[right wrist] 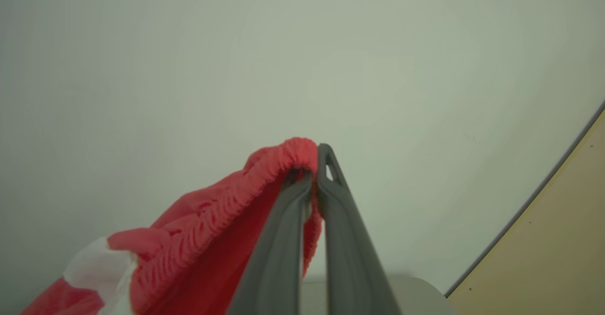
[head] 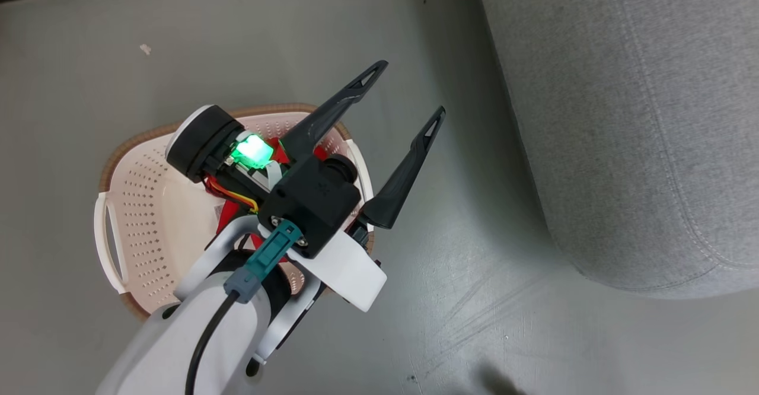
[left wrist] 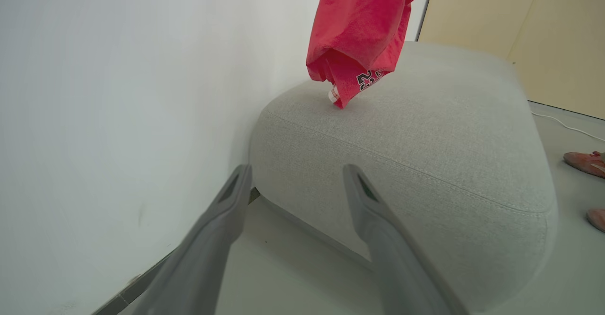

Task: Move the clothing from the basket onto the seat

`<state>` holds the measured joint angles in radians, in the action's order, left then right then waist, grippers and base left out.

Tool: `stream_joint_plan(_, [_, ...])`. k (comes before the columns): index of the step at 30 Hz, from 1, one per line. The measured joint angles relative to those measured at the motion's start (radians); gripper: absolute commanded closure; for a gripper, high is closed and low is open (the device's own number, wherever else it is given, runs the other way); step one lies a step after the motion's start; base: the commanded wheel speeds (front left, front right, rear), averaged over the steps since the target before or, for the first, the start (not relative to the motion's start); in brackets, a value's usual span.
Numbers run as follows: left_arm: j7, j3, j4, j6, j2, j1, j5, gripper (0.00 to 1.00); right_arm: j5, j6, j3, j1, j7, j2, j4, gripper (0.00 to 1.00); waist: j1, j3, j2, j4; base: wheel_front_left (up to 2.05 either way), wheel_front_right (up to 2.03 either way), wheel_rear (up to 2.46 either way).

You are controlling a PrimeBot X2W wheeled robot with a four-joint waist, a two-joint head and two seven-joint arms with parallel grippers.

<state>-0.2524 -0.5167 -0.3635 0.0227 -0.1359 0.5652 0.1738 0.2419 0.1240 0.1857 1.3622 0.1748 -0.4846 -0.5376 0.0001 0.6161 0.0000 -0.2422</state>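
Fingers (right wrist: 338, 220) of your right gripper (right wrist: 317, 162) clamp waistband of soft red garment (right wrist: 212, 215); it hangs upper centre in left wrist view, tip over grey fabric seat (left wrist: 425, 135); left gripper (left wrist: 295, 169) spread, empty.

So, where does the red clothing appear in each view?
Head view: red clothing in the basket, mostly hidden beneath the left gripper.
Left wrist view: top centre, hanging above the grey sofa.
Right wrist view: lower left, pinched by the shut right gripper.
Shared landmark: the grey sofa.
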Motion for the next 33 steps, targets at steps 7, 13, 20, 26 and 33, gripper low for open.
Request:
stream_joint_plan(7, [-0.012, -0.006, -0.008, 0.011, -0.005, 0.013, -0.002, 0.0, 0.007, 0.0, 0.103, -0.001, 0.001, -0.021, -0.08, 1.0, 0.0, 0.045, 0.0, 0.016, 0.0, 0.0, 0.0])
stream_joint_plan(13, [-0.023, -0.014, -0.016, 0.025, -0.005, 0.042, -0.002, 0.0, 0.015, 0.0, 0.155, -0.014, -0.01, 0.028, -0.156, 1.0, 0.0, 0.08, 0.0, 0.027, 0.0, 0.0, 0.0])
stream_joint_plan(20, [-0.03, -0.006, -0.018, 0.026, -0.011, 0.065, -0.002, 0.0, 0.063, 0.0, 0.267, -0.068, -0.099, 0.051, -0.244, 1.0, 0.0, 0.114, 0.0, 0.031, 0.0, 0.0, 0.0])
stream_joint_plan(26, [-0.01, 0.017, -0.007, 0.033, -0.017, 0.076, -0.001, 0.0, 0.085, 0.0, 0.314, -0.07, -0.123, 0.089, -0.256, 0.96, 0.0, 0.125, 0.0, 0.031, 0.0, 0.0, 0.0])
stream_joint_plan(33, [0.017, 0.039, 0.0, 0.031, -0.018, 0.079, -0.001, 0.0, 0.145, 0.0, 0.308, -0.115, -0.108, 0.088, -0.241, 0.24, 0.0, 0.115, 0.0, 0.029, 0.0, 0.0, 0.0])
